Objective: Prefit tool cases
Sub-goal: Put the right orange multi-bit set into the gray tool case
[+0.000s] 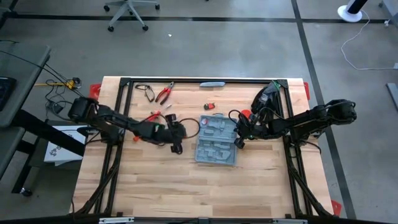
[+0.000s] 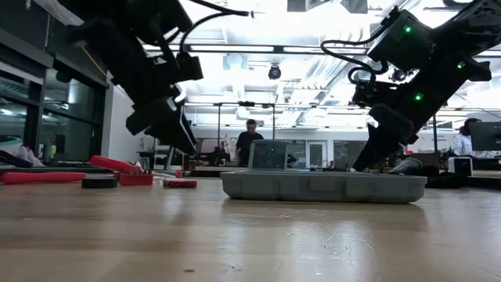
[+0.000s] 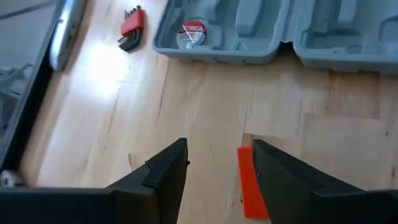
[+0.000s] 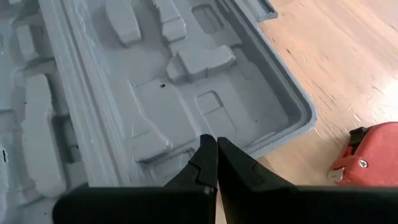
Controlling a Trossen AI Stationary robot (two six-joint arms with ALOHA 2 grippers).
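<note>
**Grey case open mid-table, claws either side**

Grey-blue tool case (image 1: 217, 141) lies open and flat at the middle of the wooden table (image 1: 155, 186). Left claw (image 3: 214, 171) hangs above a small red item on the wood beside the case, fingers spread. Right claw (image 4: 216, 163) sits over the case's edge, fingers pressed together, pinching nothing.

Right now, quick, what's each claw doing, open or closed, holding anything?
Left claw: open, empty, above the table beside the open tool case.
Right claw: closed, empty, at the case's edge.
</note>
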